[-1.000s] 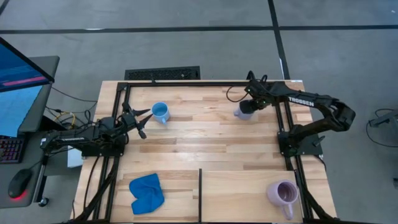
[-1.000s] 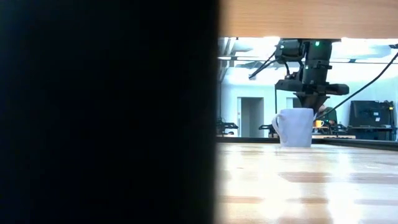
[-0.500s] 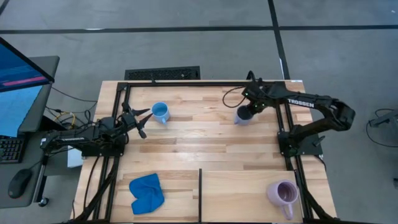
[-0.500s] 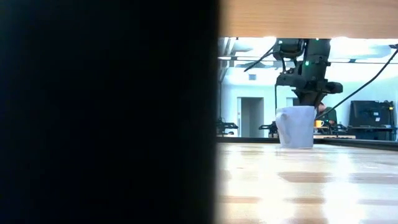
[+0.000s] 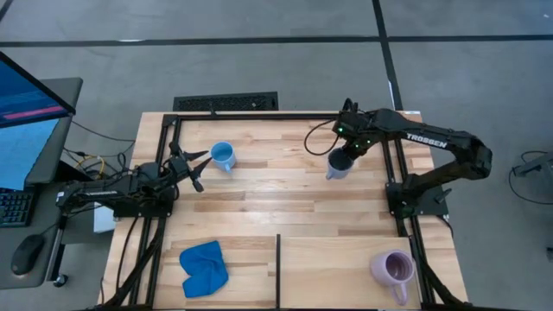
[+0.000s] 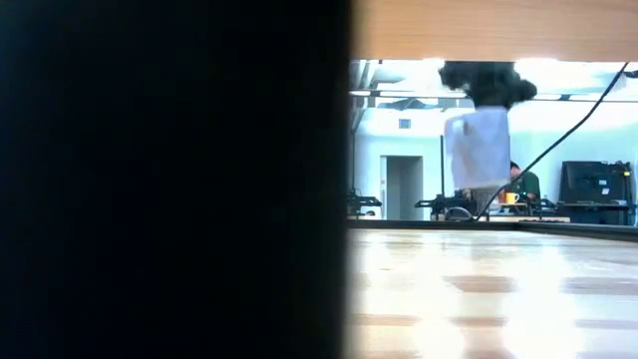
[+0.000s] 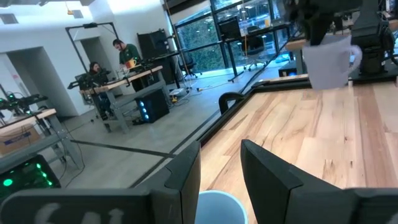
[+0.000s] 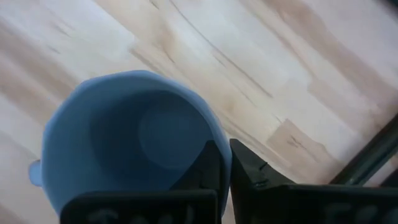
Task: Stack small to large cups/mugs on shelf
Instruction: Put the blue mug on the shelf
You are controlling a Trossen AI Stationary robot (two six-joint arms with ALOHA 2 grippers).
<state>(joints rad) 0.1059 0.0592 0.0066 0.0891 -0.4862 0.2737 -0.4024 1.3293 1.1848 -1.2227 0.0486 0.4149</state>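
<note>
Grey-blue mug [image 5: 338, 164]: we record it lifted clear of the bench [image 5: 285, 194], hanging above the bench's far right part; in the low view the mug [image 6: 478, 148] shows well above the wood with open air under it. Right gripper [image 5: 349, 149]: we see it closed on the mug's rim, one finger [image 8: 208, 168] inside the wall and the other outside it, the mug's open mouth [image 8: 134, 140] facing the right wrist camera. Taking this lifted mug as our landmark, we list the rest. Sky-blue mug [image 5: 223, 156]: standing on the bench well to the left of the landmark, at about the same depth, mouth up. Left gripper [image 5: 197, 166]: just beside the sky-blue mug on its left, fingers spread apart and holding nothing; in the left wrist view the sky-blue rim [image 7: 217, 205] sits between the two fingers [image 7: 186, 177], and we cannot tell whether they touch it. Lilac mug [image 5: 393, 269]: well to the near side of the landmark and a little right of it, upright on the shelf [image 5: 337, 259], its handle pointing to the near edge. Shelf: the smaller wood panel at the near right, set off from the main bench by a short black rail [image 5: 277, 263]. Blue cloth [image 5: 204, 267]: crumpled on the bench, well to the near left of the landmark. People [image 7: 124, 56]: seated and standing at desks in the room beyond, seen from the left wrist.
</note>
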